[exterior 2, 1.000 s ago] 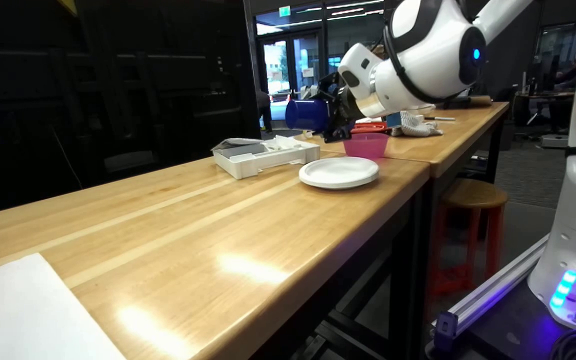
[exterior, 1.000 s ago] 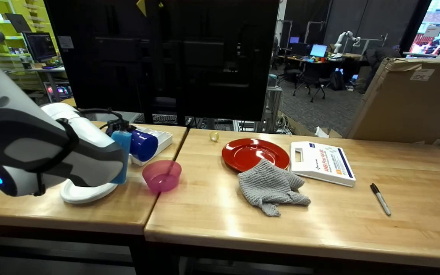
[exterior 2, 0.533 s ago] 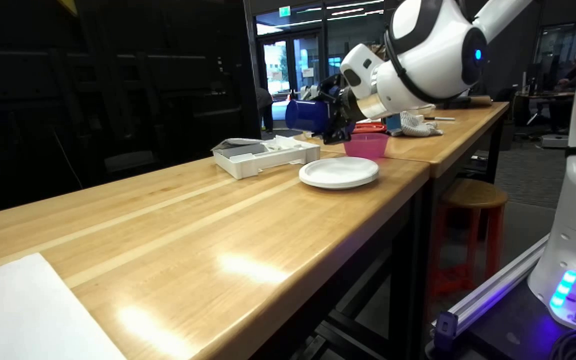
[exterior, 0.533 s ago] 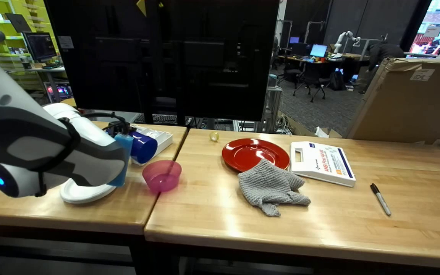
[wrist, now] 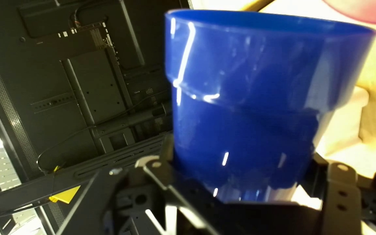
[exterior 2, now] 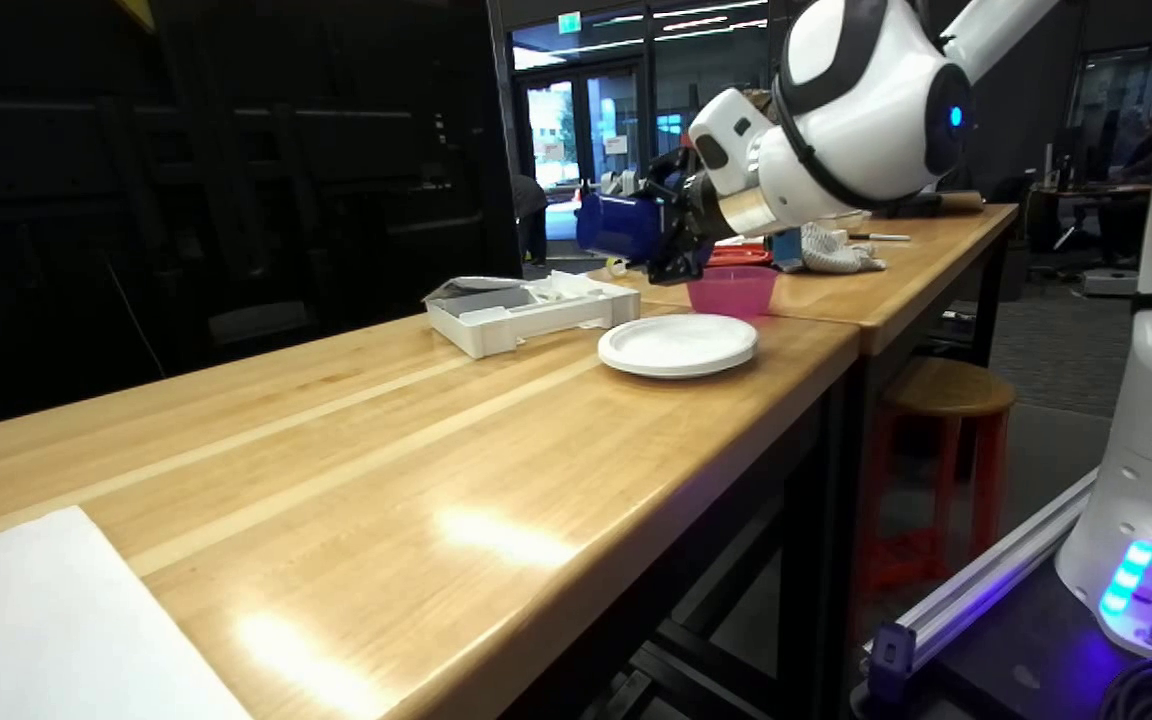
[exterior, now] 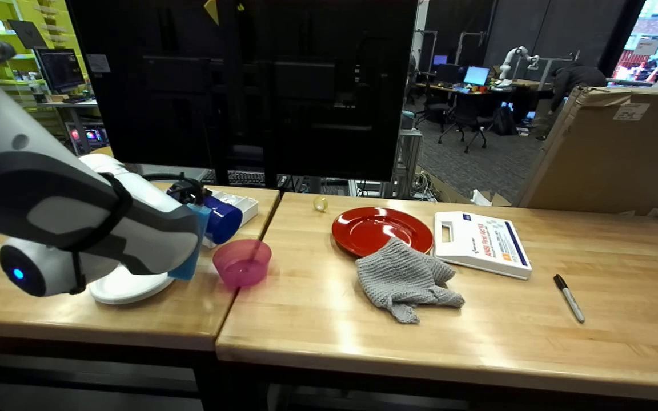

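In an exterior view, a bowl stands in front of the cup, clamped sideways, mouth outward, between the jaws of the hand, and behind the cup a tray holds pale things too unclear to name.

Grey carpet, dark wall, daylit glass doors, red-legged stool, black panel
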`<state>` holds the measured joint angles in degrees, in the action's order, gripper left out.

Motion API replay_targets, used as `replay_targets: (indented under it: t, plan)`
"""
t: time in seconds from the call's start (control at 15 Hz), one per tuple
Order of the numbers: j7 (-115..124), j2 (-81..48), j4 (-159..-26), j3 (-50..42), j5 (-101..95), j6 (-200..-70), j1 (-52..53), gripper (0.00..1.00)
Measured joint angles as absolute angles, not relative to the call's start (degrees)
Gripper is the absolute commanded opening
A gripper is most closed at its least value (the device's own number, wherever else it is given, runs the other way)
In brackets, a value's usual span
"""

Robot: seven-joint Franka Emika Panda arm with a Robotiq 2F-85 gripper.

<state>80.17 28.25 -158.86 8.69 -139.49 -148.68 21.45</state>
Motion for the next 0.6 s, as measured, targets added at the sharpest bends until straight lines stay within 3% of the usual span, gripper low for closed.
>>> replay_targets:
  t: [0.6]
  plan:
    - [84.92,28.25,-158.86,8.64,-142.90,-149.03,19.78,0.58]
